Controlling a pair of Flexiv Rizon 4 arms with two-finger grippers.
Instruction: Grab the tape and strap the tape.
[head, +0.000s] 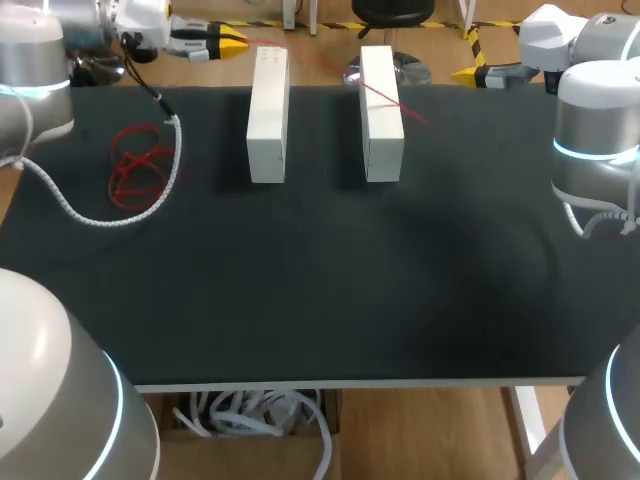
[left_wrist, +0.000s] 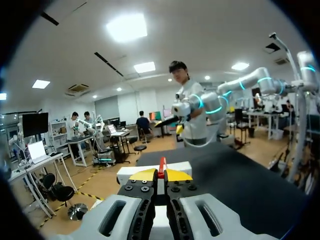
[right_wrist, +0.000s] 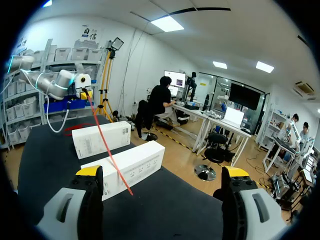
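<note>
Head view, thin red tape (head: 386, 98), stretched across white box (head: 383, 140)

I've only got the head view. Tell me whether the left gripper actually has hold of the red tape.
Observer: Yes. The left wrist view shows the left gripper shut on the red tape, with the strip pinched from both sides.
Operator: Now report the right gripper's state.
Observer: In the right wrist view the right gripper is wide open and holds nothing. The tape's free end sticks out in the air ahead of it, untouched.
</note>
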